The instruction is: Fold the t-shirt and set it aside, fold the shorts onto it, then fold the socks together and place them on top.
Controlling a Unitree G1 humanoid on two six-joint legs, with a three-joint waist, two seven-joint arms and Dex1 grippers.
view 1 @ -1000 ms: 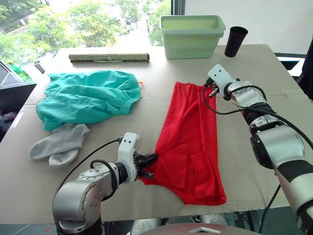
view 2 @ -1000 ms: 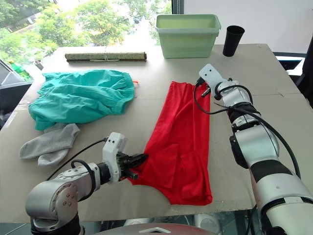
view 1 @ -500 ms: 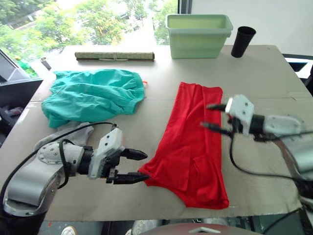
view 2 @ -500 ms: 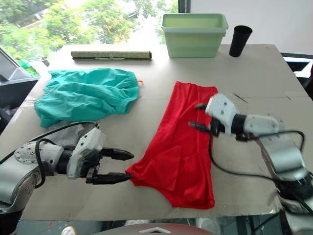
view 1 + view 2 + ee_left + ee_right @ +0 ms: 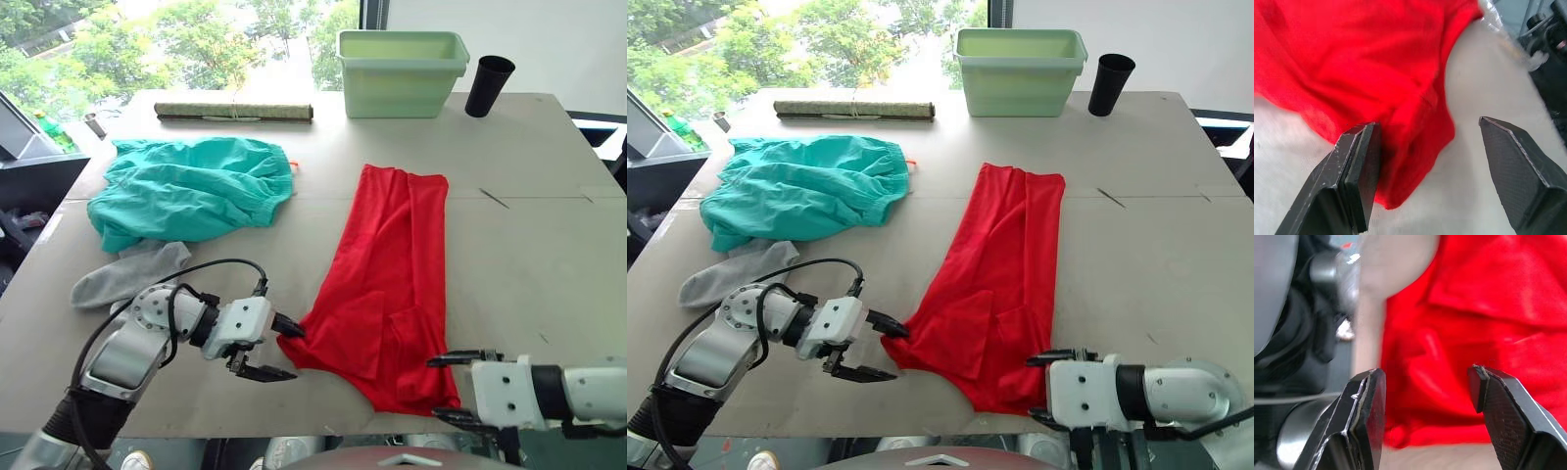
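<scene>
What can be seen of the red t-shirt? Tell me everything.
The t-shirt is bright red soft cloth, folded lengthwise into a long strip, lying flat on the table, wider at its near end. The open left gripper brackets its near left corner; the open right gripper is at its near right corner.

Silver-grey arms, white wrist housings, black cables, black fingers [image 5: 1354, 181], seemingly textured.

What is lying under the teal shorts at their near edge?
The grey socks lie at the near edge of the shorts, their far ends running under the teal cloth. How far they reach under it cannot be seen. Elsewhere the shorts rest on the table.
</scene>
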